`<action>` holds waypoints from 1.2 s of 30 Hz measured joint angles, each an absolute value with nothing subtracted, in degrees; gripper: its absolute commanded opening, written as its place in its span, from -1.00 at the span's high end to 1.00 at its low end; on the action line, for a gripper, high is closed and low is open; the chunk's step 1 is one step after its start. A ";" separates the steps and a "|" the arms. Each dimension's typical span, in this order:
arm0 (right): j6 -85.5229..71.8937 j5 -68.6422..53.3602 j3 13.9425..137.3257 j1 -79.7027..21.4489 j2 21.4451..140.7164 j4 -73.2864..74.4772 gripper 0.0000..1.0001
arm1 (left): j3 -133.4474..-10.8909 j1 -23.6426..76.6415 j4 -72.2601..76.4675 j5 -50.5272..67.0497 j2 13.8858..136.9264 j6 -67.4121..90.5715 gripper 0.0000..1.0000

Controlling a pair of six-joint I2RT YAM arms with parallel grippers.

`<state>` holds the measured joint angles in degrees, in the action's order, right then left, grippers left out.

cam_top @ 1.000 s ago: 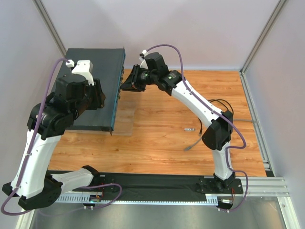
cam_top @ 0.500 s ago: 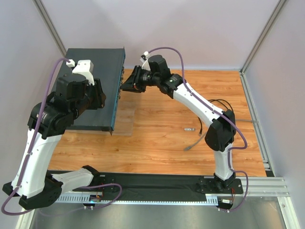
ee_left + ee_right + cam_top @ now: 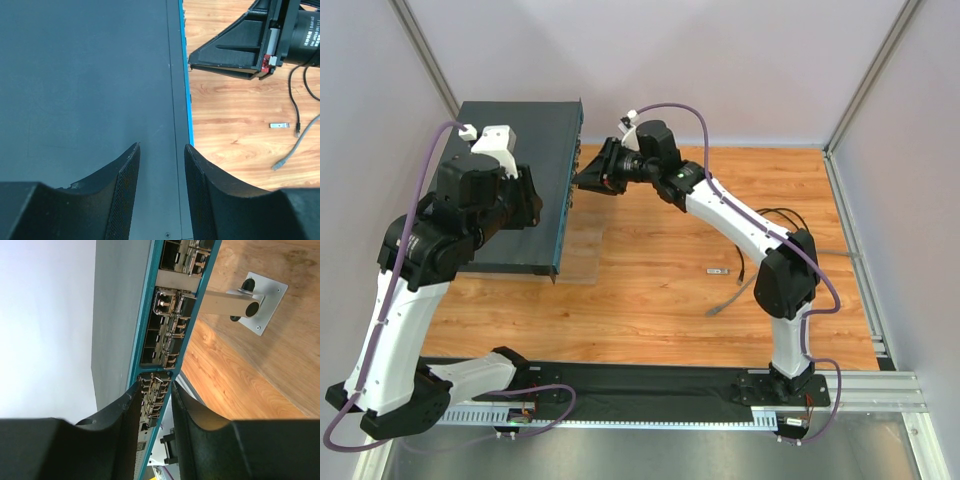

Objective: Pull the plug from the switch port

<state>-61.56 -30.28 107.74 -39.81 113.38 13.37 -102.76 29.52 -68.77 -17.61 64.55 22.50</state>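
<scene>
As the overhead camera shows, the switch [image 3: 545,130] lies at the far left of the table [image 3: 650,300], its socket face turned toward the middle, and I work it with both arms. My left gripper [image 3: 528,198] sits over its top, I judge to pin the box so that a pull on the plug does not drag it along. My right gripper [image 3: 582,180] points at the face, tips just beside it, lined up to go straight in. A clear plate [image 3: 585,262] sticks out from under the front edge. Well apart on the right lie a small metal piece [image 3: 720,271], a loose grey cable [image 3: 728,300] and a black cable [image 3: 782,214]. None of them lies between me and the face.

From my left wrist, the two fingers [image 3: 127,175] stand a little apart over the dark top near its front edge, with nothing between them. Whether they press on the metal I cannot tell. Beyond the edge my right gripper shows as a narrow wedge, its tip close to the face.

From my right wrist, the sockets [image 3: 167,335] run along the teal face, and my fingertips [image 3: 135,395] frame one group of them with a narrow gap. I cannot make out the plug among them, nor anything pinched. A metal bracket [image 3: 227,301] runs from the switch's edge to a small plate on the wood, beside my line. I judge it the one thing to steer clear of, along with the neighbouring sockets.
</scene>
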 measured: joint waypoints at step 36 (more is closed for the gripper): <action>-66.19 -30.11 100.31 -38.70 111.11 5.50 0.45 | -101.60 28.77 -68.75 -15.97 64.55 22.83 0.02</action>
